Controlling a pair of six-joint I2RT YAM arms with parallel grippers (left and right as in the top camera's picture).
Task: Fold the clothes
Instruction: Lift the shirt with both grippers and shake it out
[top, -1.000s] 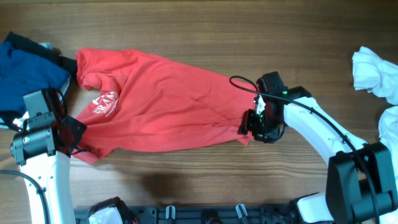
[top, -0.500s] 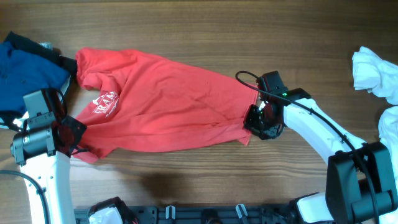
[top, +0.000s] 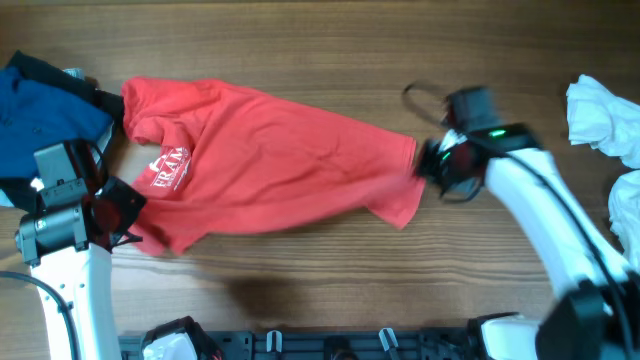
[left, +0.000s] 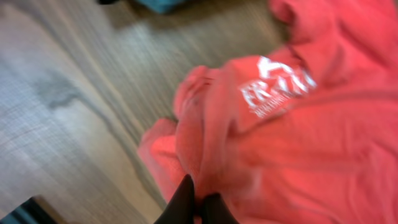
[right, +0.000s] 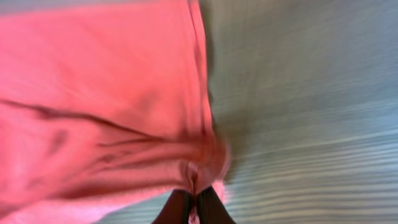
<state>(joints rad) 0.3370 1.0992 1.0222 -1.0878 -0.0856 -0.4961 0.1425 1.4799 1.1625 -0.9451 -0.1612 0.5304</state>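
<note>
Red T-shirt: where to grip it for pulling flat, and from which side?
At its two far ends, from outside. The right end effector is shut on the right edge of the red T-shirt, the left end effector on the bunched lower-left corner by the logo. The cloth lies long and wrinkled between them, so outward pulls would probably flatten it.
</note>
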